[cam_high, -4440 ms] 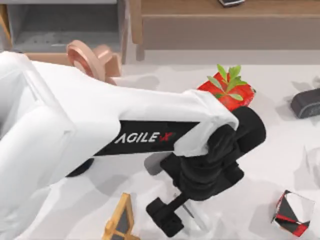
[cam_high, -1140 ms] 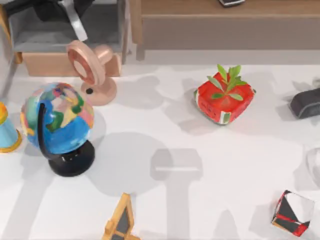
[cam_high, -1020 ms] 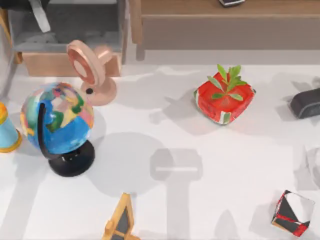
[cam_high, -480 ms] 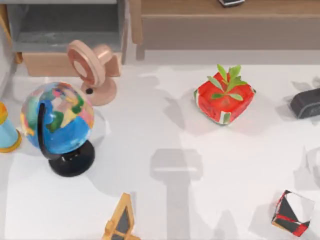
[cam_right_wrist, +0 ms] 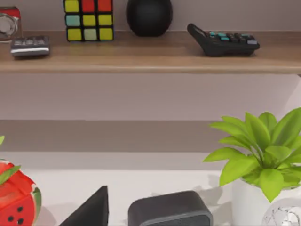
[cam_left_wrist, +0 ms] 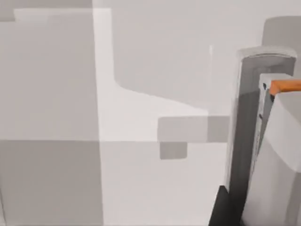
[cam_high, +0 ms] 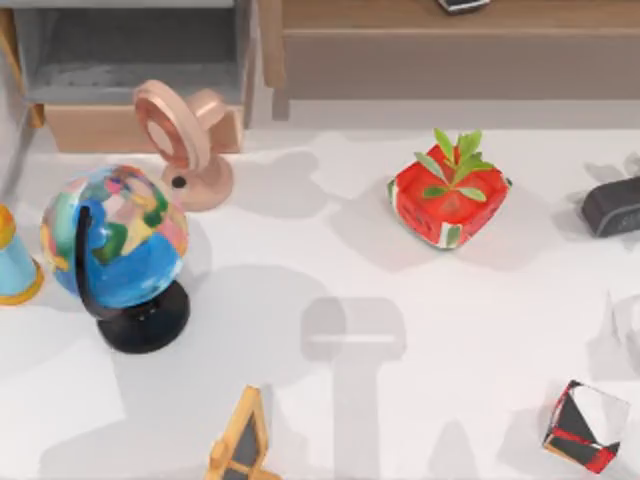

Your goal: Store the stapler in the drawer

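The drawer (cam_high: 130,70) stands open behind the globe (cam_high: 115,240), its tan front just behind the pink fan (cam_high: 180,140); its grey floor looks bare and the stapler's whereabouts cannot be told. Of either claw, open or shut cannot be told. A red planter (cam_high: 448,200) sits well right of the globe on the tabletop (cam_high: 330,290).

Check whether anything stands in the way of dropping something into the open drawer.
Nothing visible covers the drawer from above. A pink fan stands in front of its tan panel, likely hindering only a low approach.
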`<state>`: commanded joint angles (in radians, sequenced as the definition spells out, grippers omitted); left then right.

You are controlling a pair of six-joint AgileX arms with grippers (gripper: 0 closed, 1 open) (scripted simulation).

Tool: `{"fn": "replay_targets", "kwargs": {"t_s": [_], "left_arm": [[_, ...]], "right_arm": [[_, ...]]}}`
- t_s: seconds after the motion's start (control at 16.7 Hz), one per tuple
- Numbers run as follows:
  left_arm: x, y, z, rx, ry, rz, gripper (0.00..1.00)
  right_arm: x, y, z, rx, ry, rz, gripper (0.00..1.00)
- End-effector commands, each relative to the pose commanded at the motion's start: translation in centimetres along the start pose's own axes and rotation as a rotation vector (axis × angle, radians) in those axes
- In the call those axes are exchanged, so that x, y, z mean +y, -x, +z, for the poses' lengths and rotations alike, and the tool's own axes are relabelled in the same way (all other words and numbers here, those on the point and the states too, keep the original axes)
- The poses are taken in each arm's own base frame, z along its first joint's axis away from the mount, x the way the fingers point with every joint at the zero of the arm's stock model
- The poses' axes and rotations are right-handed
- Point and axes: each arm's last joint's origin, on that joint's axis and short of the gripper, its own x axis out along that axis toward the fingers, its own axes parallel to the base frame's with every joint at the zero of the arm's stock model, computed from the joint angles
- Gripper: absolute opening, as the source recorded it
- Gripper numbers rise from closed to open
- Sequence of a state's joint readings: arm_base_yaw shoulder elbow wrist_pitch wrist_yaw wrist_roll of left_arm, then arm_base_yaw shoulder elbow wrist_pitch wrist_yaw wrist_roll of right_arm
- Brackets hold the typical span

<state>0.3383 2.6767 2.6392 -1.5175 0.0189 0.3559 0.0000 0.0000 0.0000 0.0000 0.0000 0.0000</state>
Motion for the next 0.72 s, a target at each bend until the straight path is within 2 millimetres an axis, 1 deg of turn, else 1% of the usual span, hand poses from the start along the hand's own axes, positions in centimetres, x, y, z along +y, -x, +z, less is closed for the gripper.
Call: {"fn": "replay_targets", "kwargs": {"t_s": [0.12,0.48,0.72], "left_arm": [[0.02,-0.72,0.03,0.018,-0.02,-0.015,0.0],[-0.18,-0.8,0.12,0.017,-0.025,-0.013,0.0],[-0.07,-1.4,0.1,0.014,-0.022,-0.008,0.0]], "right_arm": [[0.0,0.0,0.0,0.0,0.0,0.0,1.0],[0.0,0.0,0.0,0.0,0.0,0.0,1.0],[0.0,0.0,0.0,0.0,0.0,0.0,1.0]]}}
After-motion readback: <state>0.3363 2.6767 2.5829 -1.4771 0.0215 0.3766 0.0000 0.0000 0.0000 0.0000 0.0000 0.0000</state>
